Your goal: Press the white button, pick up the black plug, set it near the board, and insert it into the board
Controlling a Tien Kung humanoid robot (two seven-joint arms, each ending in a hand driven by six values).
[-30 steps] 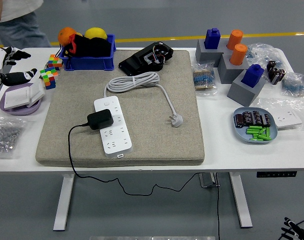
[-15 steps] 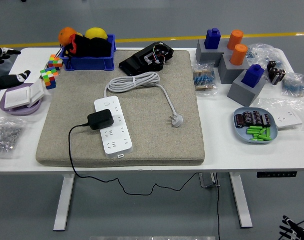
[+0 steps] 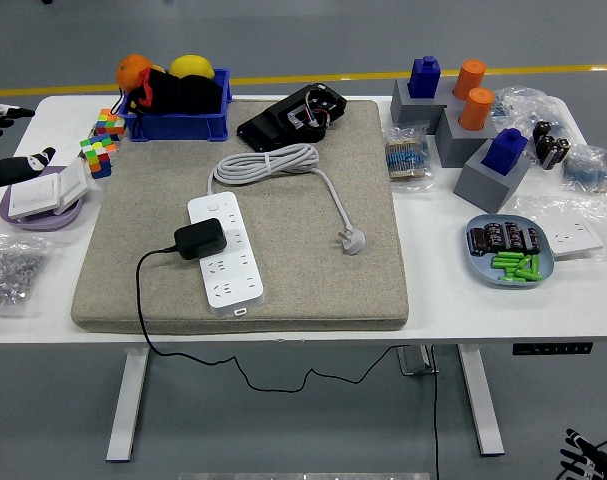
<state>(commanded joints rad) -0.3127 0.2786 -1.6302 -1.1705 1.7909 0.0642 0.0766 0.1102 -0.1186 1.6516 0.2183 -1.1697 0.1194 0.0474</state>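
Sitting plugged into the white power strip (image 3: 226, 250) right now is the black plug (image 3: 200, 238), seated on its upper half, with the black cord (image 3: 143, 300) looping off the left side of the grey mat (image 3: 313, 270) and dropping below the table (image 3: 283, 328). The strip is lying diagonally on the mat, and its white button (image 3: 212, 203) is showing at the top end, nothing touching it. The strip's own white cable (image 3: 268, 162) is lying coiled just behind it, with its plug (image 3: 353, 239) resting on the mat to the right. Only a few fingers (image 3: 28, 159) of the left hand (image 3: 8, 165) are poking in at the left edge near the purple dish (image 3: 28, 215), holding nothing, and I can't tell if they're wide or narrow. The right hand is barely peeking in at the bottom right corner, way below the table.
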